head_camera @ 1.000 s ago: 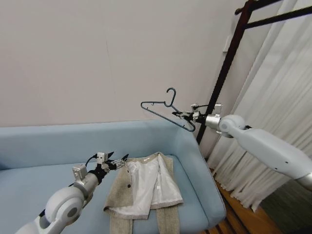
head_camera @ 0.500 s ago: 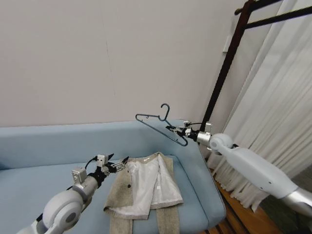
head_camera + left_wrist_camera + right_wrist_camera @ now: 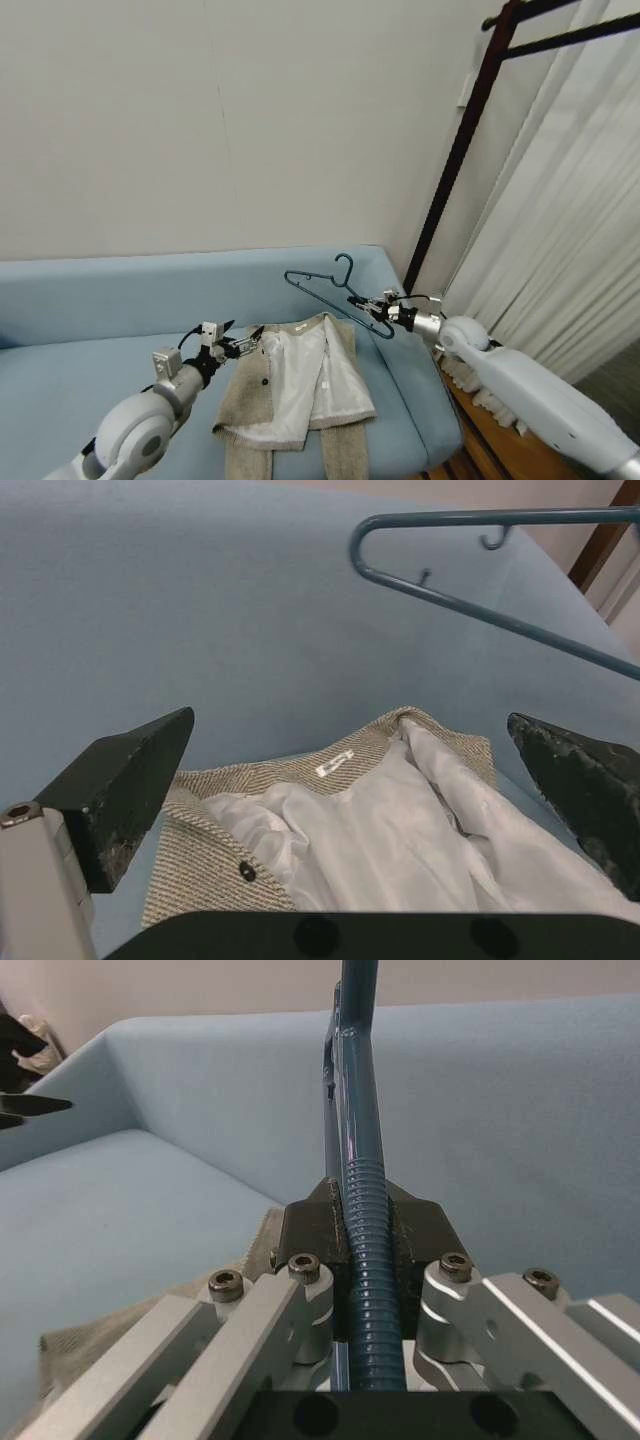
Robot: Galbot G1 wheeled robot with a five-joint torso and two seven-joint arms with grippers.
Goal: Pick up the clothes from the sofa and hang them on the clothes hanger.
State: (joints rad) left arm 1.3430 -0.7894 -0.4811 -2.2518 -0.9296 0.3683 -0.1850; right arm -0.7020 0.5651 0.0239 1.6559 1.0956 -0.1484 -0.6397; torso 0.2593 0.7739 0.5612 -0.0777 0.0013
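Our right hand (image 3: pixel 388 310) grips the hanger (image 3: pixel 358 1160); left hand (image 3: pixel 243 338) gapes wide, so we'd aim it squarely at the jacket (image 3: pixel 400 840) collar.

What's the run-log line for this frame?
right gripper: shut on blue metal clothes hanger | left gripper: fingers open, near beige tweed jacket | jacket: unhung, lying open on light blue sofa

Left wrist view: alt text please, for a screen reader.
The left tool, open, is poised over a tweed jacket lying open, white lining up, on a light blue sofa. A blue hanger crosses beyond the jacket.
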